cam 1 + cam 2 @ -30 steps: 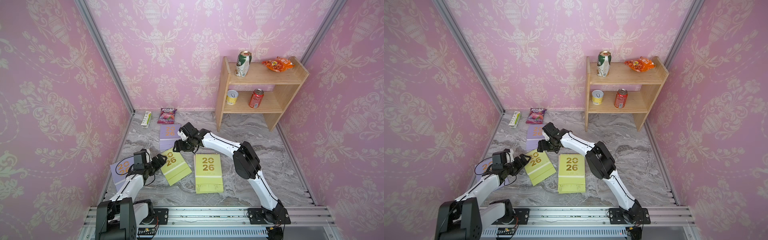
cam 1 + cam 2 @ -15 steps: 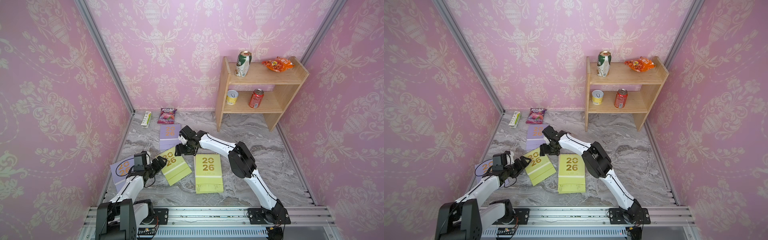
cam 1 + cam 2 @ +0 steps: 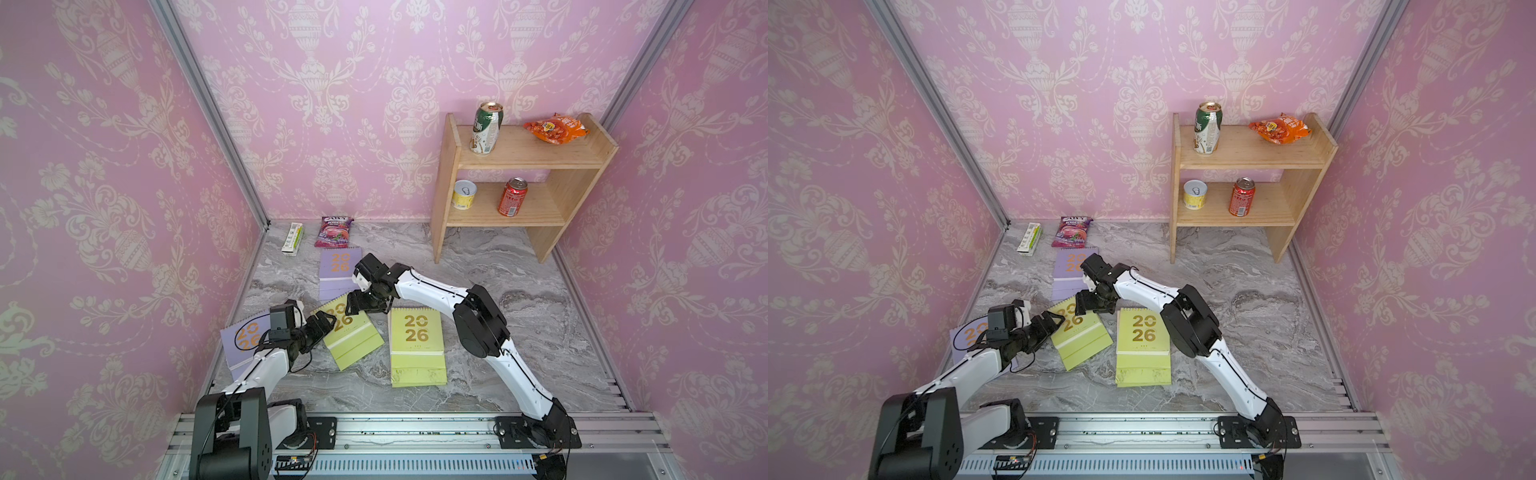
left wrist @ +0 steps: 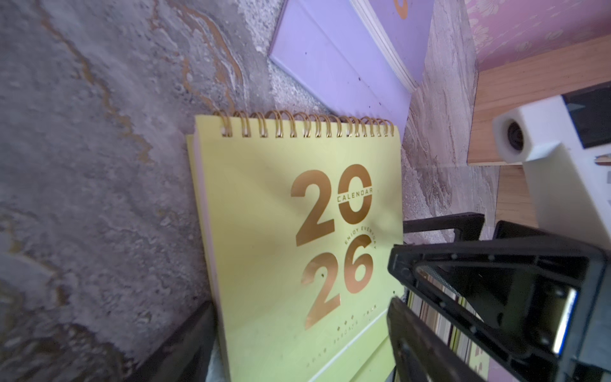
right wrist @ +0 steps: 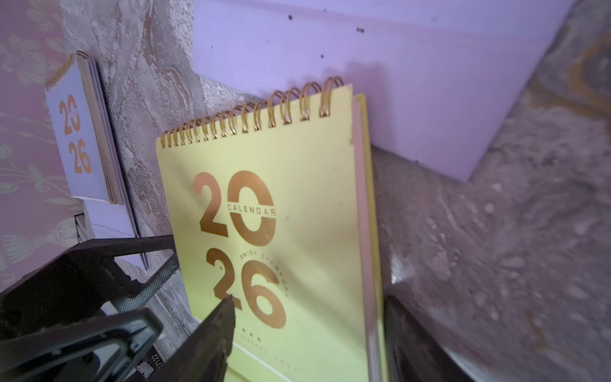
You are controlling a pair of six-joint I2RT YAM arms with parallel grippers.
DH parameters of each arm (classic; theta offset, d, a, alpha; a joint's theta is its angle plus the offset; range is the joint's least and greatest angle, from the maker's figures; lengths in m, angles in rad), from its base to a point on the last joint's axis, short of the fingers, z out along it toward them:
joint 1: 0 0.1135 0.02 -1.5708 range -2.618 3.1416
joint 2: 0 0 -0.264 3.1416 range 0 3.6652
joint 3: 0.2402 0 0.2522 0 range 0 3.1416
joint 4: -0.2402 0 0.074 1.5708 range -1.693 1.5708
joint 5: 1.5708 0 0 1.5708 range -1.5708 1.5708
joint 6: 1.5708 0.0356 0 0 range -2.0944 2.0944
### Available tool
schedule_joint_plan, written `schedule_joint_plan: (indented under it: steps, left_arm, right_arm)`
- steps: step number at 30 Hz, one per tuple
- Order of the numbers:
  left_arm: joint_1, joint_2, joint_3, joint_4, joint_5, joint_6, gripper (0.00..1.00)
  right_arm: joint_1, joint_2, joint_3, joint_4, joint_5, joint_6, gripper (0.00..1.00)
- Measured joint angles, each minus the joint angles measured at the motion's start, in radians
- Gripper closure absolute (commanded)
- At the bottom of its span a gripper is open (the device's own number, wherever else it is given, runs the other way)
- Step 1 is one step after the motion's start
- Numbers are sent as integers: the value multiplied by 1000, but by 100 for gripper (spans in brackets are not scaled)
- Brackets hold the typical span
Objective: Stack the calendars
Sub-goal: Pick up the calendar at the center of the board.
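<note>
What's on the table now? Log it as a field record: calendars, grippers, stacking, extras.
calendars: four in view
far: back lilac calendar
by the wall: wall-side lilac calendar
middle: tilted yellow-green calendar
beside it: straight yellow-green calendar
left gripper: open, at the tilted one's side edge
right gripper: open, over its spiral end
stacking: not yet done
extras: snack pouch, shelf with cans

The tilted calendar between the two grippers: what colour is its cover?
The tilted calendar is yellow-green with gold numerals, clearest in the left wrist view.
</note>
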Motion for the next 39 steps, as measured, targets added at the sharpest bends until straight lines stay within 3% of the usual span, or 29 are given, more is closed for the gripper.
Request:
schedule_joint_plan:
  steps: [6, 18, 29, 39]
  left_arm:
    - [0, -14, -10, 15, 12, -10, 19]
    - [0, -183, -11, 10, 26, -31, 19]
    - [2, -193, -11, 46, 27, -56, 32]
    - [2, -212, -11, 82, 38, -67, 38]
  right_arm:
    - [-21, -29, -79, 97, -54, 50, 32]
    - [-51, -64, -201, 272, -130, 120, 38]
    - [-61, -82, -248, 317, -146, 146, 40]
    - [-63, -82, -250, 324, -154, 148, 41]
